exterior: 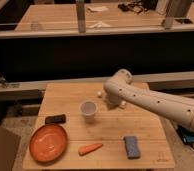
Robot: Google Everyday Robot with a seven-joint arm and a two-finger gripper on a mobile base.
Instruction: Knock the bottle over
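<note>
My white arm reaches in from the right over the back of the wooden table. The gripper is at the arm's end, pointing down behind the cup, and is mostly hidden by the wrist. The white bottle is largely covered by the wrist. A small rounded white bit shows just left of the wrist, and another white bit shows at its right. I cannot tell whether the bottle stands or lies. The translucent whitish cup stands upright in front and to the left of the gripper.
An orange plate sits at the front left, with a black bar-shaped object behind it. An orange carrot lies at the front middle and a blue sponge at the front right. A dark counter runs behind the table.
</note>
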